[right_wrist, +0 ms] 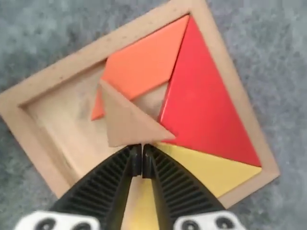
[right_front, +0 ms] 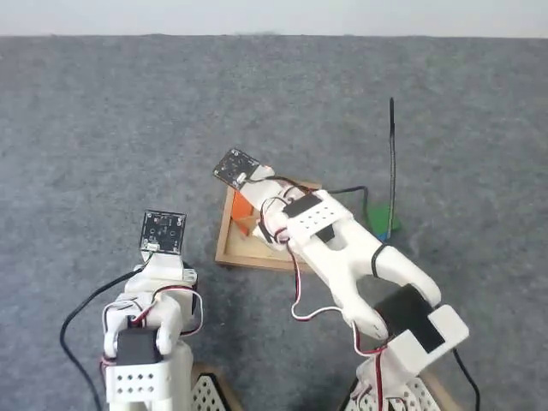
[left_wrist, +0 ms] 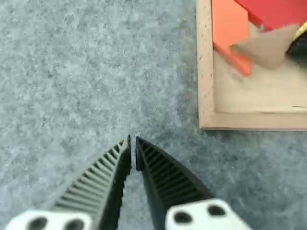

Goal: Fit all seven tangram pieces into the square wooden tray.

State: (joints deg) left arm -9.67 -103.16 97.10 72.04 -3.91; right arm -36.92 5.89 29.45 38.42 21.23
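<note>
High view: right arm [right_front: 342, 248] over square wooden tray [right_front: 224, 248]; green flat piece [right_front: 375, 214] on grey carpet [right_front: 103, 128] just outside tray.
Left wrist view: left gripper [left_wrist: 133, 143] closed, empty, above carpet near tray corner.
Right wrist view: right gripper [right_wrist: 142, 152] clamped on tan wooden triangle [right_wrist: 125, 120], tilted over tray floor; orange flat piece [right_wrist: 144, 62], large red triangle [right_wrist: 206, 110] and yellow triangle [right_wrist: 206, 172] lie inside tray.

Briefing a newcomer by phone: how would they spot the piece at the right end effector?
Find the square wooden tray on the grey carpet. At the right end effector, a triangle overlaps the orange piece. Unlike the red piece and yellow piece, it is plain tan.
</note>
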